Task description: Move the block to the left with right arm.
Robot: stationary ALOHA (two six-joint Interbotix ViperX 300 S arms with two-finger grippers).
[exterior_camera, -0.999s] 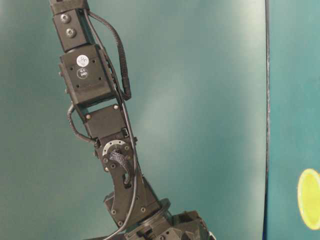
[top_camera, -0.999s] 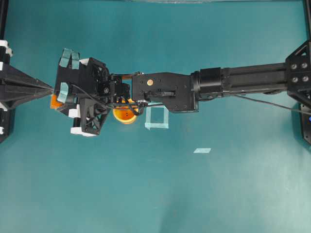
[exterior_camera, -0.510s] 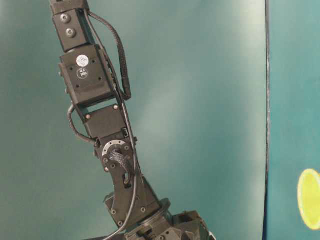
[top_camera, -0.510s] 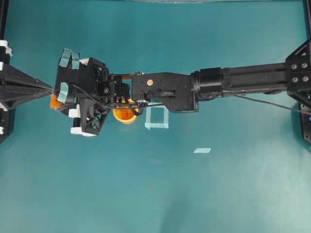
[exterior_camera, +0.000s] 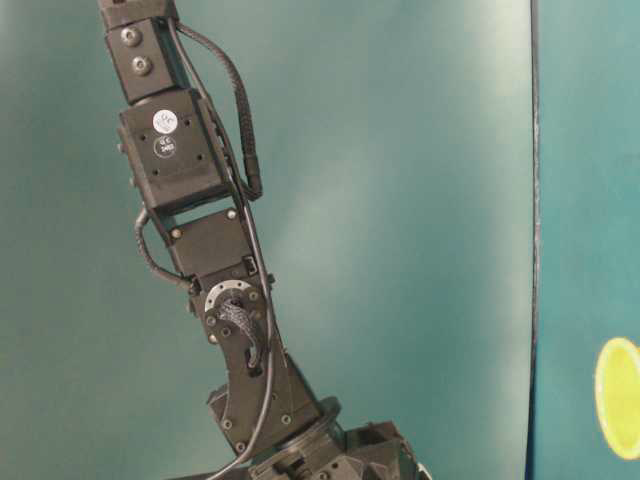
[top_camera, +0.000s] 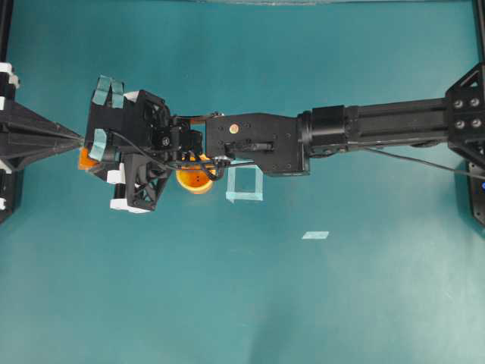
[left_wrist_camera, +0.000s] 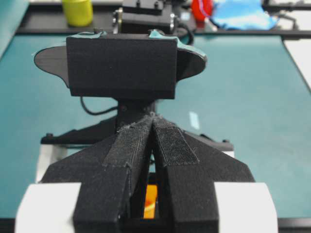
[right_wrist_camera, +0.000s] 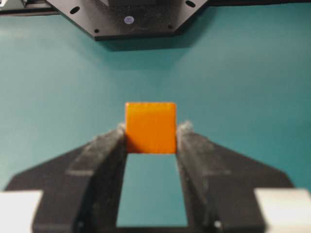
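Here the right arm (top_camera: 333,133) jaws clamp the block (right_wrist_camera: 150,127), cup (top_camera: 195,180) beneath.

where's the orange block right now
In the right wrist view the block sits between the right gripper fingertips; overhead, far left, by the left gripper tip.

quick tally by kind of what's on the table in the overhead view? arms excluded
Orange block: 1, between the right gripper's fingertips
Yellow-orange cup: 1, partly under the right arm
Tape square outline: 1
Loose tape strip: 1
Total: 4
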